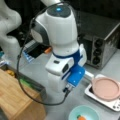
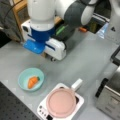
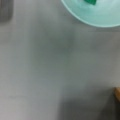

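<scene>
My gripper [image 2: 52, 59] hangs low over the grey table [image 2: 82, 62], its white hand carrying a blue camera mount [image 2: 35, 46]. In a front view the same hand [image 1: 58, 77] stands left of the blue mount. Nearest to it is a teal bowl [image 2: 31, 79] with a small carrot [image 2: 32, 81] inside, a short way toward the view's bottom right. Both front views show the bowl [image 1: 83, 113]. The wrist view looks down on bare table, with the bowl's rim [image 3: 92, 17] and the carrot's green top [image 3: 90, 2] at the top right.
A pink pan [image 2: 62, 102] sits on a white cooker [image 2: 43, 110] beside the bowl. A silver toaster oven [image 1: 100, 45] stands at the back right. A wooden board [image 1: 15, 97] and a dark tray [image 1: 32, 83] lie at the left.
</scene>
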Robot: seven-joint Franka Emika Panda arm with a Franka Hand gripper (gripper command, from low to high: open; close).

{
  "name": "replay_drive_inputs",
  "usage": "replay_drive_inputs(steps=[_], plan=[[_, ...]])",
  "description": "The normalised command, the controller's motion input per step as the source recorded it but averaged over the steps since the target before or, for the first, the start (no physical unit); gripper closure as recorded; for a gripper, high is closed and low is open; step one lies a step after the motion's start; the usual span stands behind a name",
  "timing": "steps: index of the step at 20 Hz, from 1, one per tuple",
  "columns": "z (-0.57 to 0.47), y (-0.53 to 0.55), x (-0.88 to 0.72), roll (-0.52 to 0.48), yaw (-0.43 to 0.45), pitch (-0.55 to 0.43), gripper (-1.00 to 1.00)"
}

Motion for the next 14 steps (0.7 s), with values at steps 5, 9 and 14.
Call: replay_drive_inputs(steps=[5,9,14], plan=[[-0.14,-0.17,0.66,0.04,-0.037,0.154,-1.0],[-0.13,-0.21,0.56,0.082,-0.017,0.156,-1.0],[-0.11,-0.26,0.41,0.106,0.02,0.106,-1.0]])
